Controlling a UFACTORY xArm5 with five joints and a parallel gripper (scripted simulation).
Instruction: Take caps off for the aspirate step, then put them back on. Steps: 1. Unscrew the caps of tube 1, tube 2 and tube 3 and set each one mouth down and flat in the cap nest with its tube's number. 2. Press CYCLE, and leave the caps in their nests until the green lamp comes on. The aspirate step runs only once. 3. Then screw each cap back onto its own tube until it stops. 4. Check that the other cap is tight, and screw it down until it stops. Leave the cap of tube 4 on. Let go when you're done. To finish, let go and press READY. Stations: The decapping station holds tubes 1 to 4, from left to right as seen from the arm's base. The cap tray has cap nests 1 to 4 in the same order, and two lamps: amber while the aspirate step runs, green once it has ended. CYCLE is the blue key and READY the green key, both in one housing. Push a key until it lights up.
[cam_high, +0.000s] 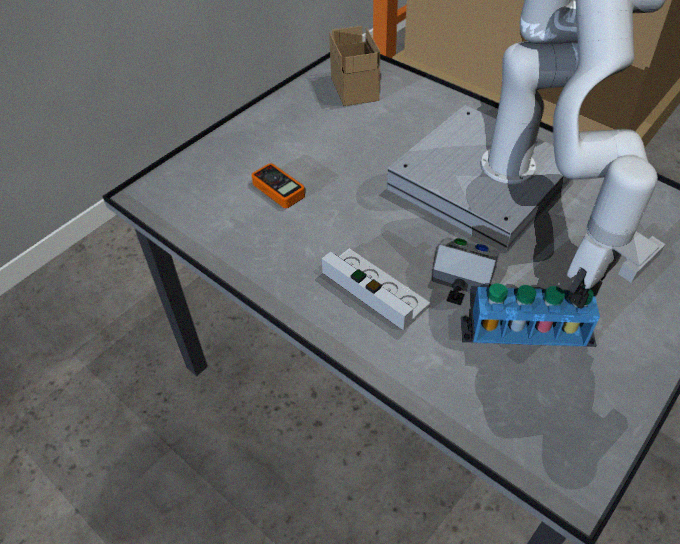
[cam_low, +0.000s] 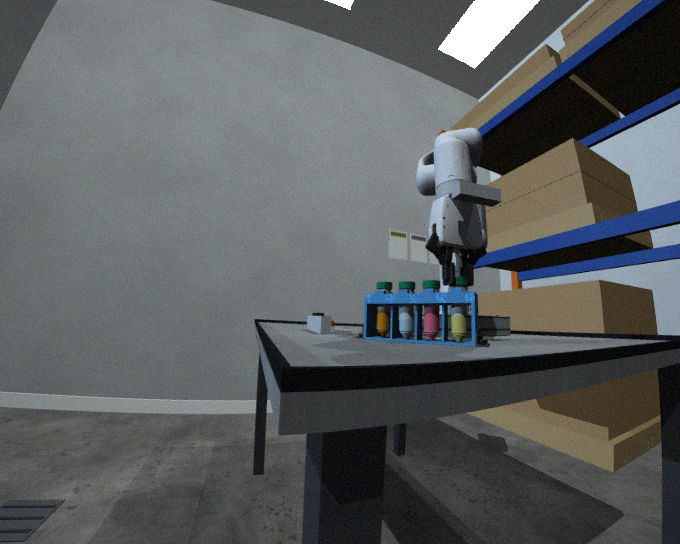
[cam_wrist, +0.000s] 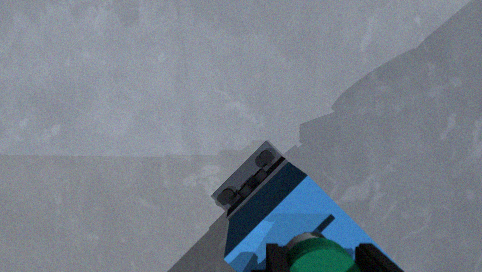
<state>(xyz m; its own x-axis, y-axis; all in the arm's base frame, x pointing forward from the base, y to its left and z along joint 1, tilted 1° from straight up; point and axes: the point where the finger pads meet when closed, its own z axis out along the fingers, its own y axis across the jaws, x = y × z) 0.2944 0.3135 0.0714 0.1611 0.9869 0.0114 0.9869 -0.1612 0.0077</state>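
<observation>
End effector (cam_high: 579, 294) clamped on the green cap (cam_wrist: 316, 256) of the end tube in the blue decapping station (cam_high: 533, 334), farthest from the key housing (cam_high: 463, 262).
</observation>
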